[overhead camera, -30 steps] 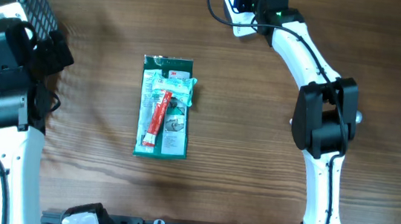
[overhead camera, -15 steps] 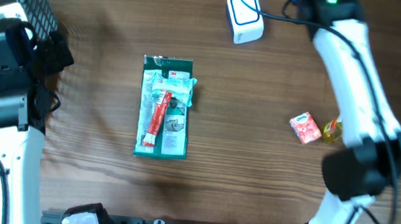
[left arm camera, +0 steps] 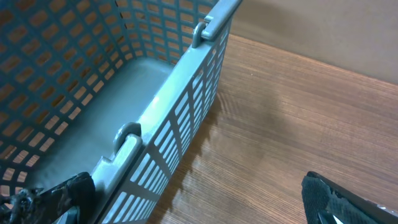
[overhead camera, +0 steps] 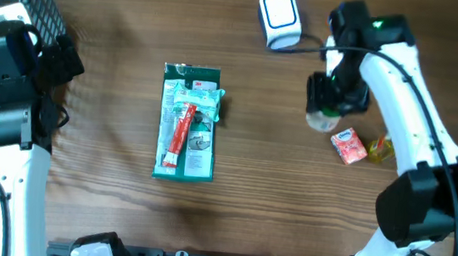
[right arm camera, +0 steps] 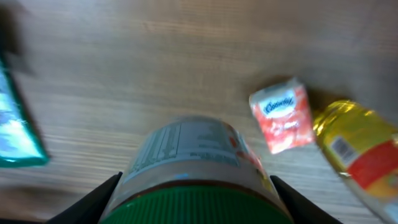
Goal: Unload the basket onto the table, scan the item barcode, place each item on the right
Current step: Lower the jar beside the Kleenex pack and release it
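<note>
Your right tool [overhead camera: 332, 98] is closed around a round jar with a green lid and a white printed label [right arm camera: 186, 152], a finger on either side of the lid in the right wrist view. Seen from overhead, the jar is on the right half of the wooden tabletop [overhead camera: 101, 208], just beside a small red-and-white carton [overhead camera: 347, 146]. A yellow bottle with a red label [overhead camera: 379, 149] lies against the carton's other side. Whether the jar is lifted or resting on the wood cannot be told. The white box-shaped scanner with a blue-edged window [overhead camera: 279, 17] sits near the far edge, apart from the jar, its cable running off that edge. In the middle lies a flat green package [overhead camera: 199, 157] with a red tube [overhead camera: 179, 135] on top of it. Your left tool [left arm camera: 199, 205] stands wide open and holds nothing, its dark fingertips at the bottom corners of the left wrist view. It is beside the rim of a blue-grey mesh basket [left arm camera: 168, 118] at the tabletop's left edge.
</note>
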Robot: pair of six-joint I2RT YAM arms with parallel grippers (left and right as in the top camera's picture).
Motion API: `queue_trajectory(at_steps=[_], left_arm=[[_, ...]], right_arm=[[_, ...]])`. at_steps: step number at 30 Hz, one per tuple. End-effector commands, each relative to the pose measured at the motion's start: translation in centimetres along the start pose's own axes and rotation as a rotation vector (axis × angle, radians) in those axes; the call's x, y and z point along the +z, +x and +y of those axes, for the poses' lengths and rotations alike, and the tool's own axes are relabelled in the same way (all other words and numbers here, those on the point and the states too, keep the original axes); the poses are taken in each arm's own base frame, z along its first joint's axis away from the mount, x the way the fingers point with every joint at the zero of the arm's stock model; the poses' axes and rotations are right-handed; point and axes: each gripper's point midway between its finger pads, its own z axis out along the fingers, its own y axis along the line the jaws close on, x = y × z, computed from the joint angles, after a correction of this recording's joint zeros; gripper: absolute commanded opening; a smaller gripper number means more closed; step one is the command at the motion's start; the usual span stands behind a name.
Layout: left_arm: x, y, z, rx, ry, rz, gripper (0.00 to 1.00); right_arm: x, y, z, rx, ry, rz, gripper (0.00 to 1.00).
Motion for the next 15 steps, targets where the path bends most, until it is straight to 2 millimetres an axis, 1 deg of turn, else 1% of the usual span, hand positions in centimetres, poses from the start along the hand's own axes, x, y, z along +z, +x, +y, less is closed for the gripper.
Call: queue_trajectory(at_steps=[1, 3, 5, 7, 9, 10, 11, 15], left_arm=[[2.0, 4.4, -0.8, -0.015, 0.034, 0.15, 1.0], [2.0, 4.4, -0.8, -0.015, 0.034, 0.15, 1.0], [2.0, 4.4, -0.8, -0.015, 0.034, 0.15, 1.0], [2.0, 4.4, -0.8, -0.015, 0.034, 0.15, 1.0], [2.0, 4.4, -0.8, -0.015, 0.034, 0.15, 1.0], [2.0, 4.4, -0.8, -0.015, 0.034, 0.15, 1.0], [2.0, 4.4, -0.8, -0.015, 0.034, 0.15, 1.0], [2.0, 4.4, -0.8, -0.015, 0.034, 0.15, 1.0]], right_arm=[[4.1, 1.7, -0.2, 0.023, 0.001, 0.087, 0.05], [5.8, 2.3, -0.5, 0.033, 0.008, 0.108, 0.06], [7.4, 2.9, -0.6, 0.033, 0.01, 0.122, 0.12], [8.0, 3.0, -0.7, 0.032, 0.01, 0.122, 0.19], [8.2, 3.2, -0.9, 0.031, 0.023, 0.126, 0.47], [8.2, 3.2, -1.0, 0.03, 0.025, 0.126, 0.63], [8.2, 3.2, -1.0, 0.03, 0.026, 0.126, 0.68], [8.2, 3.2, -1.0, 0.03, 0.026, 0.126, 0.69]])
